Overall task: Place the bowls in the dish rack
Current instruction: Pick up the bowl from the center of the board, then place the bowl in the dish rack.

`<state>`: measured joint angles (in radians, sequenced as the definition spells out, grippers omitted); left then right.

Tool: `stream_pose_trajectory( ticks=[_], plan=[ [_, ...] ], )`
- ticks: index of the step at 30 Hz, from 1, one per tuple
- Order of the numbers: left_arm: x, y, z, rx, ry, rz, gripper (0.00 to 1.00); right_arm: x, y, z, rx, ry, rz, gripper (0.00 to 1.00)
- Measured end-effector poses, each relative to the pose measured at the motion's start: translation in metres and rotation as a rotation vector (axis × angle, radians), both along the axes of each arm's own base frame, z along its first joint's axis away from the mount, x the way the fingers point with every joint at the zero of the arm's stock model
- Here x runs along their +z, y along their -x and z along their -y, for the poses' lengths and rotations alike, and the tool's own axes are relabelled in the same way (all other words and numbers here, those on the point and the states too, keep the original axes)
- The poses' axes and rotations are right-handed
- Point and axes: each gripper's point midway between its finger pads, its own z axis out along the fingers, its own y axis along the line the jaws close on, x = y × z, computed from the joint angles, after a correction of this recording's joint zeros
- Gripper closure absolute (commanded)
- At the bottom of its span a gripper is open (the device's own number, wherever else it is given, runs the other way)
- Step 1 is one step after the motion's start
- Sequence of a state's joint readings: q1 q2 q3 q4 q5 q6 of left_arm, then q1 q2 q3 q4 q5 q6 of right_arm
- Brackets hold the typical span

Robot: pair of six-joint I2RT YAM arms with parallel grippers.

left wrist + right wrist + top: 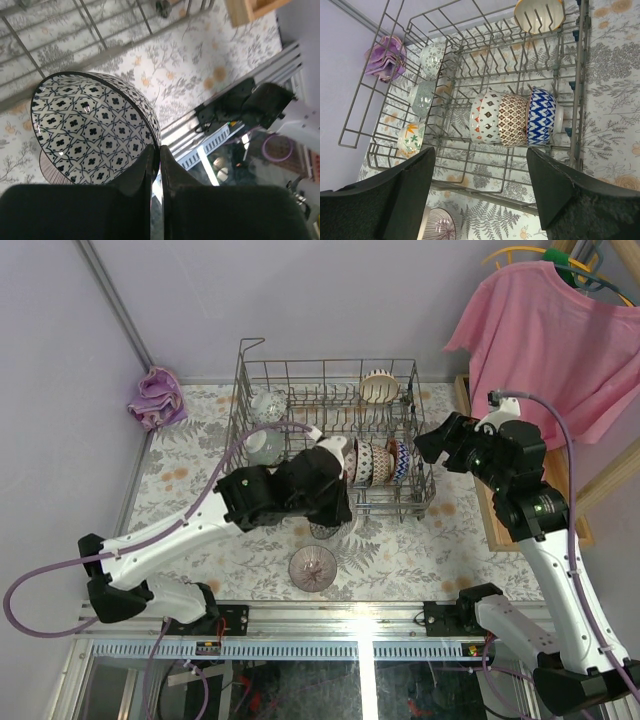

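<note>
My left gripper [160, 159] is shut on the rim of a black-and-white geometric bowl [90, 127], one finger inside and one outside. It holds this bowl just above the table at the front of the grey wire dish rack [325, 363]. A pink-striped bowl [312, 567] lies on the table below. My left gripper [322, 512] hides the held bowl in the top view. Several bowls stand on edge in the rack: red-and-white [485, 117], brown [512, 120] and blue [541, 116]. My right gripper [480, 175] hovers open and empty above the rack's right side.
More bowls sit in the rack: a cream one [380, 387] at the back and patterned ones [268, 405] on the left. A purple cloth [155, 398] lies at the far left. A pink shirt [545, 330] hangs at the right above a wooden board [482, 502].
</note>
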<state>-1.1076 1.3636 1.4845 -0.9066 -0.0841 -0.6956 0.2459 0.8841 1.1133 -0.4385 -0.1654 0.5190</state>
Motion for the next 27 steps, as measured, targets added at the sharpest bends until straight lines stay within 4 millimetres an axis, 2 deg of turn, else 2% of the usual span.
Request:
stream_pose_trajectory(
  ticks=[3,7,10,13,15,19,23,27],
  plan=[
    [0.012,-0.021,0.0,0.034,0.051,-0.014,1.0,0.003,0.002,0.002,-0.007,0.006,0.008,0.18],
    [0.037,-0.053,0.016,0.062,0.133,-0.025,1.0,0.011,0.008,0.007,-0.02,0.023,0.011,0.16],
    [0.068,-0.099,0.044,0.101,0.244,0.036,1.0,0.022,0.015,0.013,-0.038,0.037,0.029,0.15],
    [0.087,-0.149,0.07,0.151,0.332,0.092,1.0,0.035,0.028,0.021,-0.057,0.045,0.06,0.14],
    [0.092,-0.182,0.083,0.195,0.373,0.115,1.0,0.042,0.037,0.025,-0.065,0.045,0.078,0.14],
    [0.081,-0.232,0.094,0.295,0.419,0.133,1.0,0.05,0.056,0.033,-0.081,0.046,0.097,0.13],
    [0.061,-0.28,0.081,0.471,0.434,0.157,1.0,0.053,0.07,0.036,-0.081,0.045,0.1,0.13],
    [0.067,-0.318,0.062,0.659,0.484,0.232,1.0,0.05,0.082,0.039,-0.081,0.051,0.085,0.13]
  ],
)
